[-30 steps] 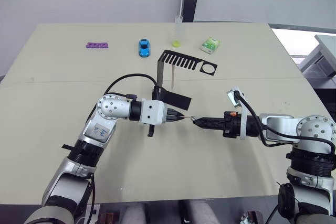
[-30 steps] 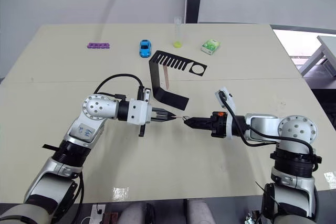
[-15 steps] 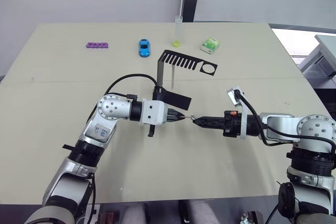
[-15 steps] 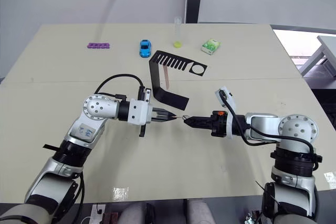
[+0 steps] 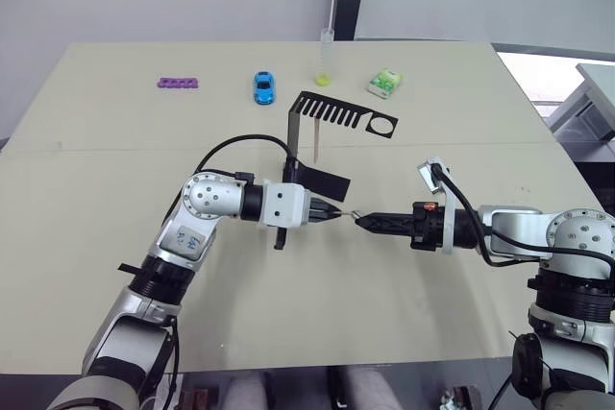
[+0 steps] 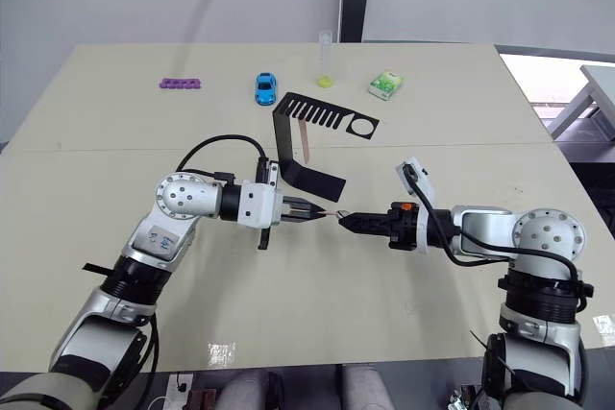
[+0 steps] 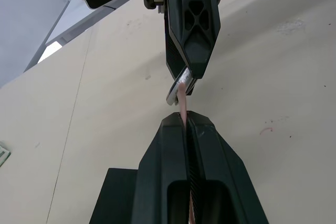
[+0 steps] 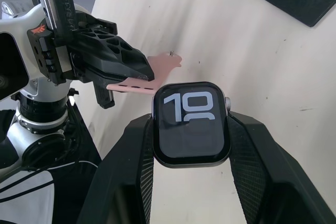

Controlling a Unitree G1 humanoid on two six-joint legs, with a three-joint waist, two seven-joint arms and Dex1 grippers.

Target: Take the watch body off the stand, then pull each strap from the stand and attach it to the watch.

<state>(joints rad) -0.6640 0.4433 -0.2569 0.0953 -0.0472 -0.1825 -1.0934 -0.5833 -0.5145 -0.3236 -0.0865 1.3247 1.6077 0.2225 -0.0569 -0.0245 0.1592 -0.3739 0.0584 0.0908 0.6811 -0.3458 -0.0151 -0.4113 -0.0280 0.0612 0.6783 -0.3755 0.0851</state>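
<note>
In the eye views little has shifted over the last second, the left pincer [image 5: 332, 213] and right pincer [image 5: 360, 221] meeting tip to tip mid-frame over the beige desk [image 5: 115, 160], below the thin black sheet-metal stand [image 5: 332, 114] where one narrow pale pink strap [image 6: 305, 141] hangs, so the joining looks unfinished; the left wrist view shows its fingers clamped on the other pink strap [image 7: 181, 100]; the right wrist view shows its fingers gripping the rounded-square, dark-screened watch body [image 8: 191, 123] at centre.

silver-and-white jointed arms, black cables, each ending in a black ribbed two-fingered gripper.

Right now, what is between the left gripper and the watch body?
Just the pink strap, clamped in the left gripper and reaching the watch body held by the right gripper, per both wrist views.
</note>
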